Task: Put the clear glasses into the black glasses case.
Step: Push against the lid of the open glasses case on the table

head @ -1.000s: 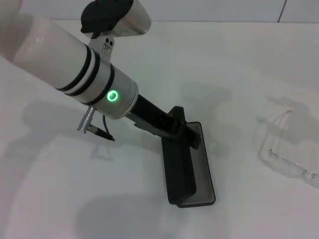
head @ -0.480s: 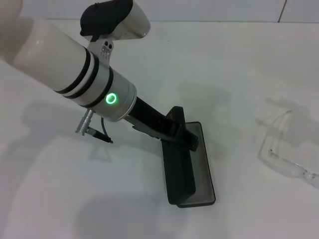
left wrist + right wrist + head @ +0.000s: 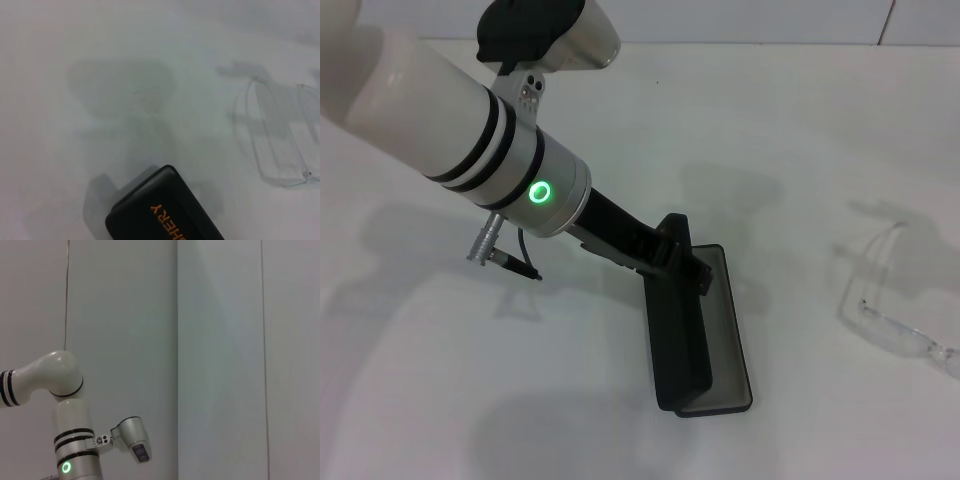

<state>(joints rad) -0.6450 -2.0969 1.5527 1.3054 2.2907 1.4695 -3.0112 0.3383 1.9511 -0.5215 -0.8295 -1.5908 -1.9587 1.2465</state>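
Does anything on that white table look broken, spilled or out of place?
Nothing stands out. The slim matte black glasses case lies open under the left gripper; the transparent plastic glasses sit intact apart, on its right.

the left arm (image 3: 450, 120) reaches forward and down across the table, its gripper's jaws part open.

Partial orange lettering "HERY" on the lid of the black glasses case (image 3: 160, 215).
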